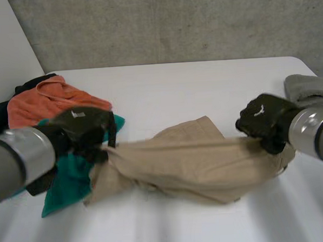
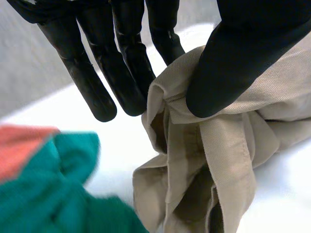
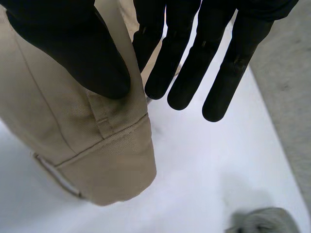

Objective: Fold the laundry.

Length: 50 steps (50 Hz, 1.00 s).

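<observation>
Tan trousers [image 1: 191, 163] stretched across table [image 1: 165, 93] centre; left hand [image 1: 85, 126] pinches the 9 o'clock end, right hand [image 1: 263, 120] pinches the 3 o'clock end, likely tensioning cloth flat before folding.

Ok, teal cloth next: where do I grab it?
Its near corner, I'd say, coming in from the near side. That tip of the teal cloth lies flat on bare table, free of the orange cloth behind it and the trousers beside it. The left hand is closest but pinches one end of the trousers, the right hand the other.
</observation>
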Available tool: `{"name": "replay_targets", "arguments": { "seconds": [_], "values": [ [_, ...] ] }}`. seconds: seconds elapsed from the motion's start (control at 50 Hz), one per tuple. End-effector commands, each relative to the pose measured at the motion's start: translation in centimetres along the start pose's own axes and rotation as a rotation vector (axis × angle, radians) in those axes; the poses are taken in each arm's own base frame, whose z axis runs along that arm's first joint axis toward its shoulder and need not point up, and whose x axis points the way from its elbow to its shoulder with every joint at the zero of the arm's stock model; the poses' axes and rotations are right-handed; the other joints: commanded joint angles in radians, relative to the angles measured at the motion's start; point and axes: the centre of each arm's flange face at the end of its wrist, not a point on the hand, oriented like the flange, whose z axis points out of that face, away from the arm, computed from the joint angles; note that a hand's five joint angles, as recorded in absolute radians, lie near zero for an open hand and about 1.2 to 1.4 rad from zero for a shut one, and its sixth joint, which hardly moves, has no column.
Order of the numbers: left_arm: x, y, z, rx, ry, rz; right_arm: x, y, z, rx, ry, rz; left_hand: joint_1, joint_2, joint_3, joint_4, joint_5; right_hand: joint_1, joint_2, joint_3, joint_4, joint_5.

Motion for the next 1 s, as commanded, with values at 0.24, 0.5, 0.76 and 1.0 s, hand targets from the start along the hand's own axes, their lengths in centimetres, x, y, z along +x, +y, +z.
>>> {"name": "replay_targets", "arguments": {
  "seconds": [0.24, 0.5, 0.76, 1.0],
  "values": [
    [-7.5, -10.8, 10.2, 0.526, -0.196, 0.195, 5.5, -7.7, 9.0, 0.420, 0.507, 0.234, 0.285, 0.204, 0.207, 0.198, 0.263, 0.310, 0.219, 0.203, 0.197, 0.213],
    [-10.3, -19.1, 6.6, 1.070, -0.210, 0.112, 12.3, -15.4, 3.7, 0.984, 0.821, 0.338, 0.285, 0.204, 0.207, 0.198, 0.263, 0.310, 0.219, 0.203, 0.197, 0.213],
    [-6.9, -5.2, 12.0, 0.608, -0.129, 0.015, 4.0, -6.6, 11.1, 0.584, 0.533, 0.339, 0.285, 0.204, 0.207, 0.198, 0.263, 0.310, 0.219, 0.203, 0.197, 0.213],
    [-0.3, 5.4, 10.2, 0.198, 0.026, 0.067, -3.1, 2.5, 14.3, 0.173, 0.250, 0.267, 0.285, 0.204, 0.207, 0.198, 0.263, 0.310, 0.219, 0.203, 0.197, 0.213]
  ]
}}
